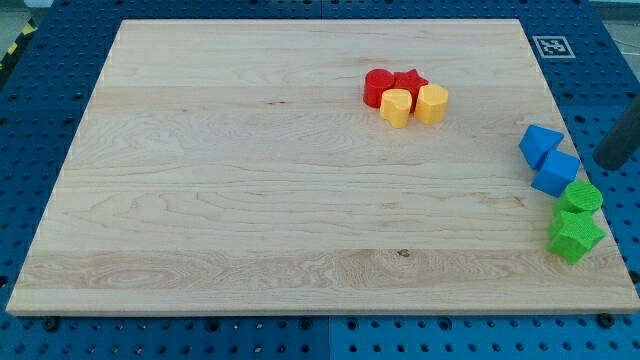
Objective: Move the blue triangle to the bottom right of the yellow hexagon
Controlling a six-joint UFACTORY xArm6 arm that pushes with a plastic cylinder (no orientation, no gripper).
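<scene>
At the right edge of the frame: my tip (pixel 610 163) pokes in, just off the wooden board (pixel 250 180).
My tip: a plain dark rod. It holds nothing and touches no block. It sits just to the right of the two blue blocks.
Blue blocks: two of them touch each other at the middle right of the frame. The upper blue block (pixel 540 144) looks like the triangle, but I cannot be sure. The lower blue block (pixel 556 173) sits just under it.
Yellow blocks: two at the upper middle of the frame. The right yellow block (pixel 432 103) looks like the hexagon. The left yellow block (pixel 396 107) touches it.
Red blocks: a round red block (pixel 377 87) and a red star (pixel 409 81) sit just behind the yellow ones.
Green blocks: two, one upper (pixel 581 197) and one lower (pixel 574 236), at the lower right.
Step now, I think: getting ready. No push has started.
Next move, I think: push the blue triangle to the frame's left and a little up, then stop just below and right of the hexagon. Take care not to drag the other blue block along.
</scene>
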